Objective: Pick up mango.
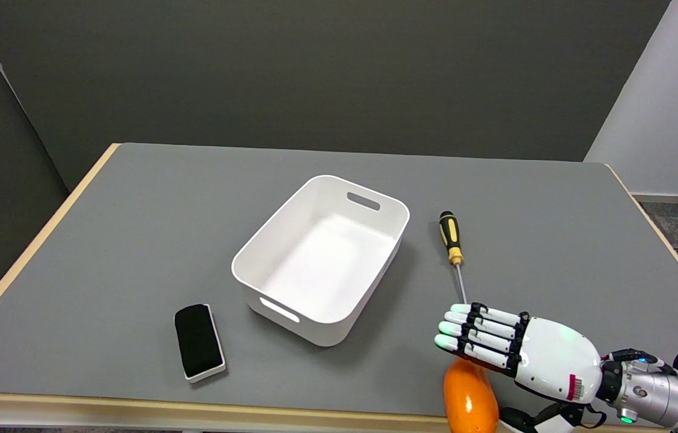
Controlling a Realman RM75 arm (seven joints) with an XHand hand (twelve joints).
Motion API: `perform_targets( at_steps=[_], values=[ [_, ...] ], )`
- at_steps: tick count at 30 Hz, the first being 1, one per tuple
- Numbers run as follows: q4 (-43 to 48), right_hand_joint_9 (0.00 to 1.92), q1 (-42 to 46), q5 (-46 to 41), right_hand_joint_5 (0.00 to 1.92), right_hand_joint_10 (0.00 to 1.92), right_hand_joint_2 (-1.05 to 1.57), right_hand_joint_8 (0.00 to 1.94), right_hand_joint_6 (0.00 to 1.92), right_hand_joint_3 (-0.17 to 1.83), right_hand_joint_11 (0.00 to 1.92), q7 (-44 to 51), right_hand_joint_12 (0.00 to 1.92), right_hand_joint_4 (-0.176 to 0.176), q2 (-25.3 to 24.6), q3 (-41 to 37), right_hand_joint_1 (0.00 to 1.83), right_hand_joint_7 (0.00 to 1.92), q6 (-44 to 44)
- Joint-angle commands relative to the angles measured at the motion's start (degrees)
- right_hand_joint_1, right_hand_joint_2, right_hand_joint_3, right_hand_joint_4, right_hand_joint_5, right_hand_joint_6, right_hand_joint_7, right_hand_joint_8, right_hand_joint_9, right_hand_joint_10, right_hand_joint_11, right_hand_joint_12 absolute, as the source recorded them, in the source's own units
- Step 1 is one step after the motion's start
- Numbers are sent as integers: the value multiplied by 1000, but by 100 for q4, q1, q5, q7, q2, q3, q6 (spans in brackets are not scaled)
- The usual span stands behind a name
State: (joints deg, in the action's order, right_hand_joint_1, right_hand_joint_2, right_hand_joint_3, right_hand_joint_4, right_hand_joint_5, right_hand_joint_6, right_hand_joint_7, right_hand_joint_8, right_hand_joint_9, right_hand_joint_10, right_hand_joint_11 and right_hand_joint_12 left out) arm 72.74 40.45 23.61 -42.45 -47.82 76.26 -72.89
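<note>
Hovering flat over the mango [470,400], robot hand [519,349] seemingly holds nothing.

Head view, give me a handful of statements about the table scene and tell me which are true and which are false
1. The white bin has nothing in it. True.
2. The screwdriver lies inside the bin. False: it lies on the table, to the right of the bin.
3. The right hand is above the mango with its fingers stretched out. True.
4. The mango sits at the table's far edge. False: it is at the near edge, lower right in the picture.
5. The black eraser is to the left of the bin, nearer the camera. True.
</note>
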Motion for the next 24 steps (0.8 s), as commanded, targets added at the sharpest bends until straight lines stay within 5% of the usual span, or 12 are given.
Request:
perform_targets(
  at_steps=[1,24],
  values=[
    [613,-1,605,-21,-1,85,559,-1,19,938,-1,-146,291,-37,-14,-527,839,-1,325],
    [1324,-1,1315,130,10,119,556,10,38,939,-1,-202,298,-39,-105,-1070,819,-1,480]
  ],
)
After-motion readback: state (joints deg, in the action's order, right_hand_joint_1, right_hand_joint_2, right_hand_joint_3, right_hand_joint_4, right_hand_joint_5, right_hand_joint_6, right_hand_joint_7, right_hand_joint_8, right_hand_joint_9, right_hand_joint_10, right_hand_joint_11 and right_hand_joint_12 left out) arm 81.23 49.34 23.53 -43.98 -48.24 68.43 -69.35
